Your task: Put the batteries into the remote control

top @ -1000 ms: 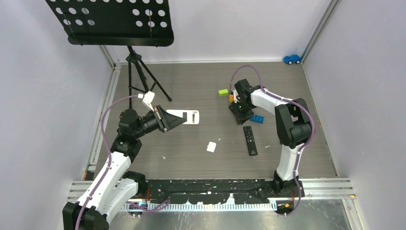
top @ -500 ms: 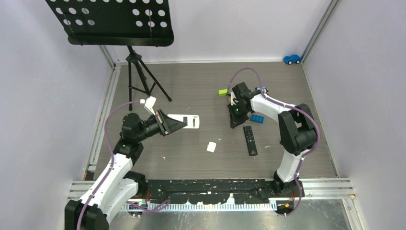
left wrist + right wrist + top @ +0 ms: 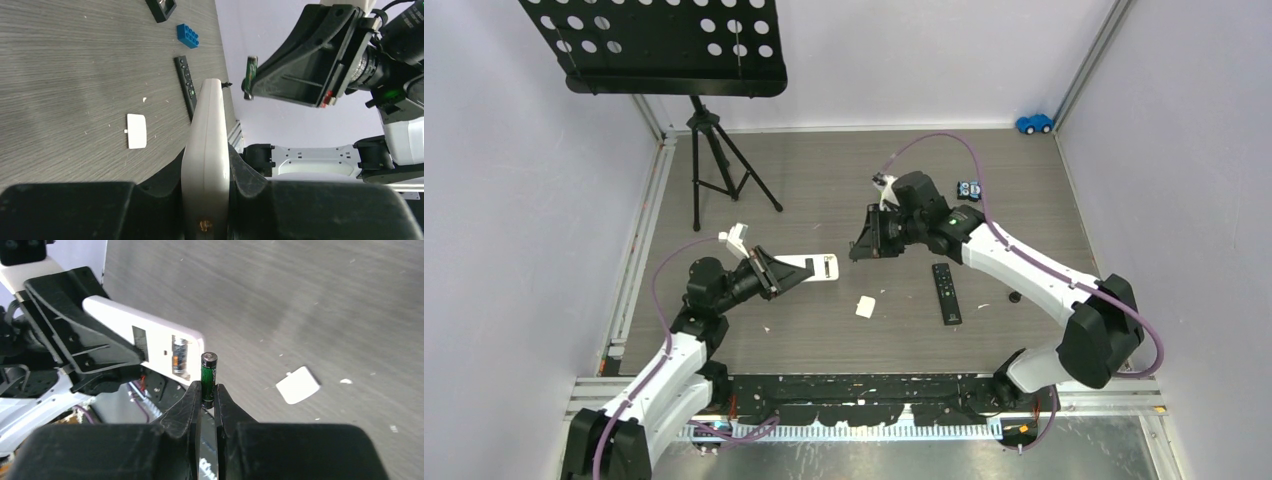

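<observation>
Above the table, left claw holds the white remote. Right claw holds a battery; lay it along the bay.

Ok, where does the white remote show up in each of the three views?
Top external: the remote is left of centre, its length running left to right.
Left wrist: bottom centre, seen edge-on, running up the frame.
Right wrist: upper left, open compartment facing the camera, just left of the battery.
Shared landmark: the small white cover.
</observation>
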Tool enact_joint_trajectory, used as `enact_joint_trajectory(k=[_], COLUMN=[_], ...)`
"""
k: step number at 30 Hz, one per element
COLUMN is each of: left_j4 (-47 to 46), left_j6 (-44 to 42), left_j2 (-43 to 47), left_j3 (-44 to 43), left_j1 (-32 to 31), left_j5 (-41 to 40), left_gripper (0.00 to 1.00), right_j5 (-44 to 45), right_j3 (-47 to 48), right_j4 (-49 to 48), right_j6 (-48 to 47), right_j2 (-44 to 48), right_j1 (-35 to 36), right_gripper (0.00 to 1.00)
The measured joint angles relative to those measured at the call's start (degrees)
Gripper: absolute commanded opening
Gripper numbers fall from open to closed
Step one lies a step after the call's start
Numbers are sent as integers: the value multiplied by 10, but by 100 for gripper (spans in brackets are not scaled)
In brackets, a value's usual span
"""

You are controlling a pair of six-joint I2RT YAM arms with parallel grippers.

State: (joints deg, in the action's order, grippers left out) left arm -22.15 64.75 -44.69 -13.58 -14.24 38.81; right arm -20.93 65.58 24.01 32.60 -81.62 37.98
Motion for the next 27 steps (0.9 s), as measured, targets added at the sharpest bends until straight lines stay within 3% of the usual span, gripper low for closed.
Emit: enact_joint_trajectory(k=[9,27], left_j4=[-27,-42], left_j6=[23,28], left_j2=[5,16], left_j3=[18,23], left_j1=[0,0], left_j5=[-13,-17], left_gripper=[0,0], right_j5=[27,86], right_j3=[61,118], right_j4=[48,119], right_j6=[58,60], right_j2=[-50,-88], right_j1=[78,118], right_gripper=[12,29])
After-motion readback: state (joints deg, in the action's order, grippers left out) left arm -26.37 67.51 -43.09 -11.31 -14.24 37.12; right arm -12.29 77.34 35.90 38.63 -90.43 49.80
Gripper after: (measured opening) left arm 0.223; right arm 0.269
